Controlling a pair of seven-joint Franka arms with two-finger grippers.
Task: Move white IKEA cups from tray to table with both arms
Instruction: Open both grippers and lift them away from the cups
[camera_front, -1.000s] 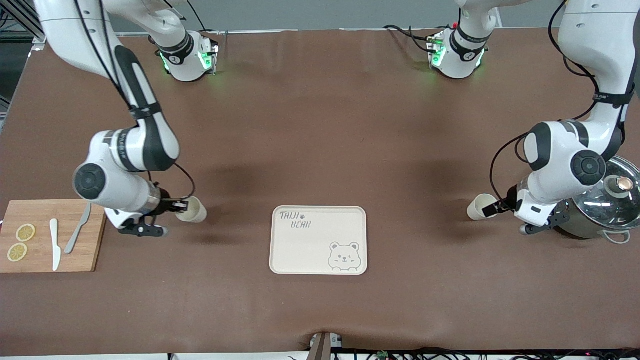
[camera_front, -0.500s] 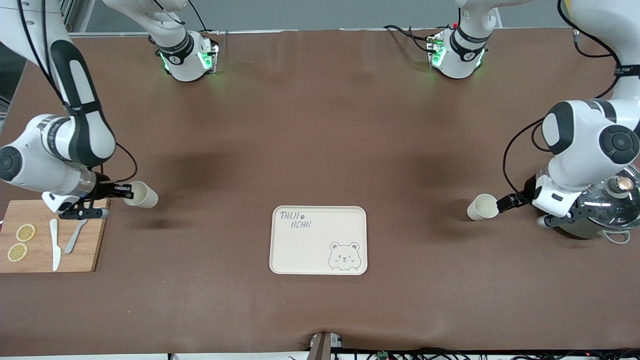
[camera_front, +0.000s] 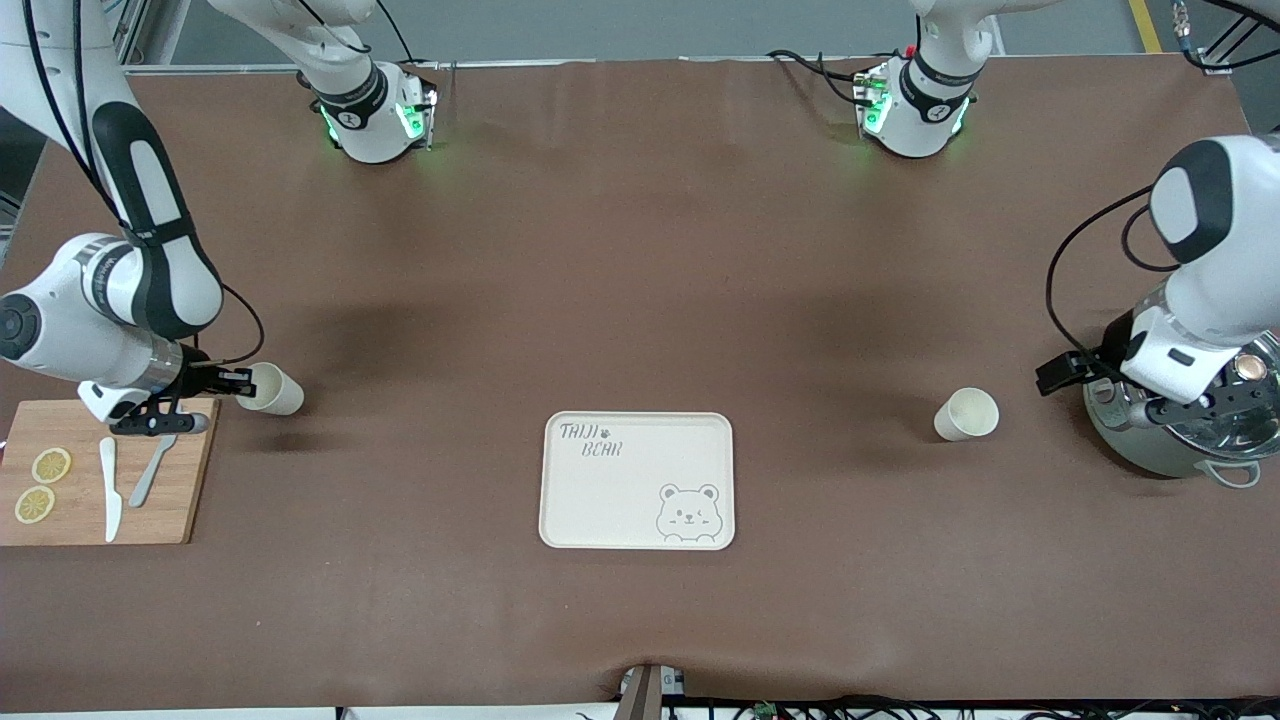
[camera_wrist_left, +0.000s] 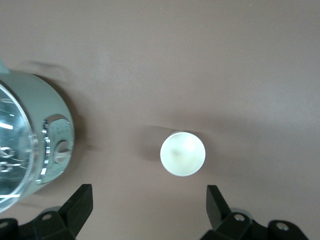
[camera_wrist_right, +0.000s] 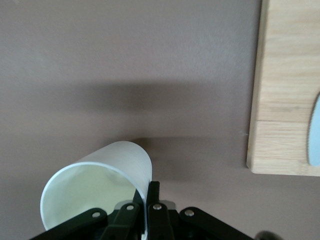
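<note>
Cups: two plain white cups, one at each end of the table, with the bear-printed tray (camera_front: 637, 480) between them and nearer the front camera.
Cup at the left arm's end (camera_front: 967, 414): stands upright on the brown table (camera_front: 640, 250) near the grey-green pot (camera_front: 1180, 425), free of any grip; the left wrist view looks straight down into it and it is empty (camera_wrist_left: 182, 153).
Cup at the right arm's end (camera_front: 270, 388): tilted, its mouth turned toward the gripper, close above the table just beside the wooden board (camera_front: 100, 472); whether its base touches the table cannot be told. The visible part of its inside is bare (camera_wrist_right: 95, 192).
Right gripper (camera_front: 232, 381): clenched on the rim of that cup, one finger inside the wall and one outside (camera_wrist_right: 150, 200).
Left gripper (camera_front: 1062, 374): released, fingers spread wide, up in the air over the table beside the pot and well apart from its cup; only the two fingertips show in the left wrist view (camera_wrist_left: 150, 205).
Pot: closed by a glass lid (camera_front: 1215, 400), its contents hidden; the left arm covers part of it.
Board: carries two lemon slices (camera_front: 42, 484), a white knife (camera_front: 109, 487) and a grey knife (camera_front: 155, 468); the right arm's wrist hides one corner.
Tray: nothing lies in it.
</note>
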